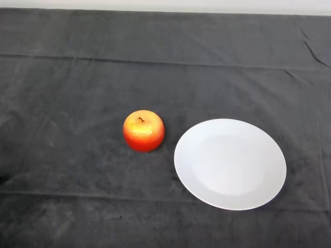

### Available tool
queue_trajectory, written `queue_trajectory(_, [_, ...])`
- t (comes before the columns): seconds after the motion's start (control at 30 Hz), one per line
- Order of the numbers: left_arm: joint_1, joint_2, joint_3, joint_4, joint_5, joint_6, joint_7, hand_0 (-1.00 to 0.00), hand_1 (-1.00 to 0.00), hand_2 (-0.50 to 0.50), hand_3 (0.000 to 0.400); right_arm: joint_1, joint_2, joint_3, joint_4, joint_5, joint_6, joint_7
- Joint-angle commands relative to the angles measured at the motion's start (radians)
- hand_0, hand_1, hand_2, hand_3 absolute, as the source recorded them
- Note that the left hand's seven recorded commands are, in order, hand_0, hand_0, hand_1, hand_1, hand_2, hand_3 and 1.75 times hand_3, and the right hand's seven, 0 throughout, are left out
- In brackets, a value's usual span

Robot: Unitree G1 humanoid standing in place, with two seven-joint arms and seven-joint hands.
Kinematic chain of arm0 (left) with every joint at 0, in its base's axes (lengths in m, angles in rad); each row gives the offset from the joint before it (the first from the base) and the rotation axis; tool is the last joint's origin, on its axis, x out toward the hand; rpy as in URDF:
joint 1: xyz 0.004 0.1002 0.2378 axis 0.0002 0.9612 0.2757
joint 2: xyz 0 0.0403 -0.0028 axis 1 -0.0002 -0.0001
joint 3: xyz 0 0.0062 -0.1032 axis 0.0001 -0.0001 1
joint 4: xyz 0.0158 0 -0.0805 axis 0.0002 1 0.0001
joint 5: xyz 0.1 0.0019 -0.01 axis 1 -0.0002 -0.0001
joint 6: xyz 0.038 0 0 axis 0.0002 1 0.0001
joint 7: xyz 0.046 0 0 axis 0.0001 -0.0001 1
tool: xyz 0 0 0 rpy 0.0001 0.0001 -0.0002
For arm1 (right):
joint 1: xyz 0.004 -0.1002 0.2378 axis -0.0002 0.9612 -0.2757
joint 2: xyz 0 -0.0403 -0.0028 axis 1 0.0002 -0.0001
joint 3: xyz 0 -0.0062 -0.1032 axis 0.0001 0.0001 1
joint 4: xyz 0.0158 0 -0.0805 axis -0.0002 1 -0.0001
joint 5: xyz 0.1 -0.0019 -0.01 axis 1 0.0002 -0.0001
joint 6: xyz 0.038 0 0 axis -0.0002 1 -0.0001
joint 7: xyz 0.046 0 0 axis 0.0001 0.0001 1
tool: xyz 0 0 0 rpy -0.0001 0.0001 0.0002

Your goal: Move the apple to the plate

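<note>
Bench (62,170): fills nearly the whole head view, covered edge to edge by a dark grey cloth.
Cloth (217,46): soft and slightly napped, with a long straight crease running side to side across the far part, another fainter crease running side to side across the near part, and a few short wrinkles toward the far right corner.
Far edge: a thin pale strip (165,4) runs along the top of the view, beyond the cloth.
Plate (230,199): white, round and shallow, lying flat on the cloth right of centre, toward the near side; its broad rim slopes gently to a flat middle, and nothing lies on it.
Apple (144,130): red-orange with a yellower patch round the top, sitting upright on the cloth near the centre of the view, its short dark stem pointing up.
Apple and plate: the apple stands just beside the plate's left edge, a narrow band of cloth between them; the two do not touch, and the apple is on the cloth, not on the plate.
Shadows: a soft one sits under the apple on its near side, and a thin one follows the plate's near rim.
Robot hand: no part of it shows, so I cannot tell how its fingers stand.
</note>
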Motion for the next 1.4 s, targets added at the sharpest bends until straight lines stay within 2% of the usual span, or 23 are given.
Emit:
queue_trajectory(0.03, [-0.055,-0.001,0.015,0.042,0.013,-0.021,-0.01,0.0,0.0,0.0,0.0,-0.015,0.007,0.0216,-0.029,0.0099,-0.012,-0.0045])
queue_trajectory(0.47, [-0.085,0.009,0.016,0.053,0.034,-0.045,-0.004,0.0,0.0,0.0,0.0,-0.016,0.007,0.0219,-0.028,0.0105,-0.013,-0.0042])
queue_trajectory(1.0, [-0.144,-0.021,-0.024,0.047,0.091,-0.069,0.006,0.0,0.0,0.0,0.0,-0.016,0.006,0.0221,-0.027,0.0111,-0.013,-0.0037])
queue_trajectory(1.2, [-0.15,-0.034,-0.049,0.014,0.116,-0.072,0.0,0.0,0.0,0.0,0.0,-0.016,0.006,0.0223,-0.027,0.0113,-0.013,-0.0036])
queue_trajectory(1.4, [-0.135,-0.055,-0.08,-0.067,0.144,-0.054,0.001,0.0,0.0,0.0,0.0,-0.016,0.007,0.0225,-0.027,0.0114,-0.013,-0.0038])
